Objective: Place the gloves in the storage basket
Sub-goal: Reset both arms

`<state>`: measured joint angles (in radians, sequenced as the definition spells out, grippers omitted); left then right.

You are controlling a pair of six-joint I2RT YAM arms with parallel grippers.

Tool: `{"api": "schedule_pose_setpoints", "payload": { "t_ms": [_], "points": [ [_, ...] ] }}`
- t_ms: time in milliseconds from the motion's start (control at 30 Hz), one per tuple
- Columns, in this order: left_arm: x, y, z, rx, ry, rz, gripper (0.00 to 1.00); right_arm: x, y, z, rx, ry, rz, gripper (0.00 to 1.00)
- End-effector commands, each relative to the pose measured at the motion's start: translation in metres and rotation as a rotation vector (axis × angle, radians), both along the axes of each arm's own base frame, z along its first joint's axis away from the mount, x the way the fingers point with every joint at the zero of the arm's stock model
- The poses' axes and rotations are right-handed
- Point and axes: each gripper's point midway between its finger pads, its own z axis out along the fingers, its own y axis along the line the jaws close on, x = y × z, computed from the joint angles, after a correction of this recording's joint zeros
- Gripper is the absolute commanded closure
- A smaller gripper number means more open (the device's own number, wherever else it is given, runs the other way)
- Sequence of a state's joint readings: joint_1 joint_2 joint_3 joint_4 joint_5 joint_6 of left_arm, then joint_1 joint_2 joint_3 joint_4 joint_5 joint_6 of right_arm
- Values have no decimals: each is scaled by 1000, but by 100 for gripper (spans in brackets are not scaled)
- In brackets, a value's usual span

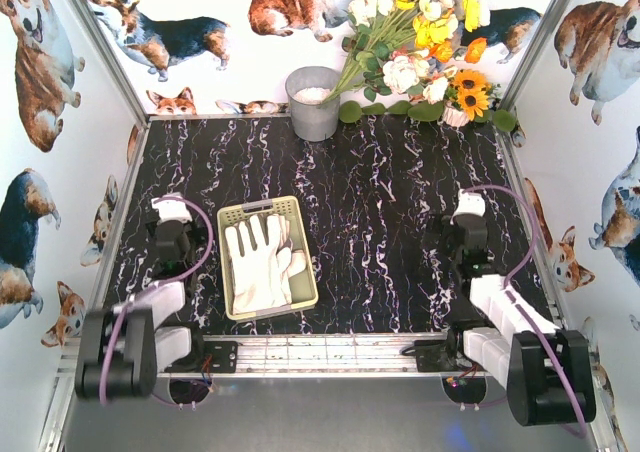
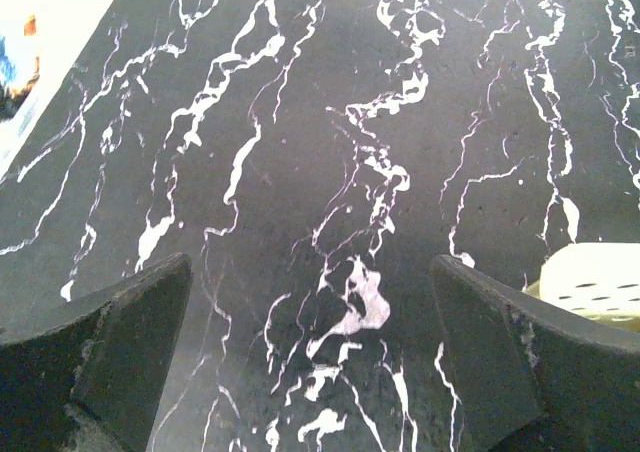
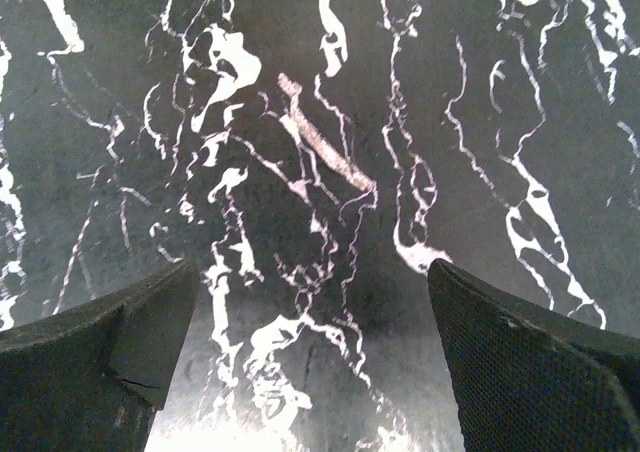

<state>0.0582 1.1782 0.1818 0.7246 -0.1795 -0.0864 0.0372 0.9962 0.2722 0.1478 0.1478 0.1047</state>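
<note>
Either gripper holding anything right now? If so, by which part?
Nothing held. The left gripper and right gripper are both open over bare tabletop; the gloves lie in the storage basket.

black marbled table — storage basket, grey bucket, flowers

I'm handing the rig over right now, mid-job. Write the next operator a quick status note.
Left gripper: open, empty, over bare table just left of the storage basket.
Right gripper: open, empty, over bare table on the right side.
Gloves: stacked inside the storage basket; how many are in the stack cannot be told.
Done: no glove shows anywhere outside the basket.
Left: probably nothing; check the glove count, then park the arms.
</note>
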Motion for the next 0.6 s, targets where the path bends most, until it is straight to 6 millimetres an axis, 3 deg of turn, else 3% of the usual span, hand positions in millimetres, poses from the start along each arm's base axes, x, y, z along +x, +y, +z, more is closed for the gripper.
{"api": "schedule_pose_setpoints", "payload": {
  "t_ms": [0,133,267,333,567],
  "points": [
    [24,-3,44,78,-234,-51,0,48,-9,56,-81,-298,-4,0],
    [41,-15,28,89,-219,-117,0,68,3,54,-43,-328,63,0],
    [57,-26,7,122,-110,-162,0,73,21,30,-44,-301,190,0],
    [63,-21,2,107,-57,-120,0,80,27,22,-42,-270,229,0],
    [61,-19,6,117,-83,-104,0,88,18,24,-29,-292,178,0]
  ]
}}
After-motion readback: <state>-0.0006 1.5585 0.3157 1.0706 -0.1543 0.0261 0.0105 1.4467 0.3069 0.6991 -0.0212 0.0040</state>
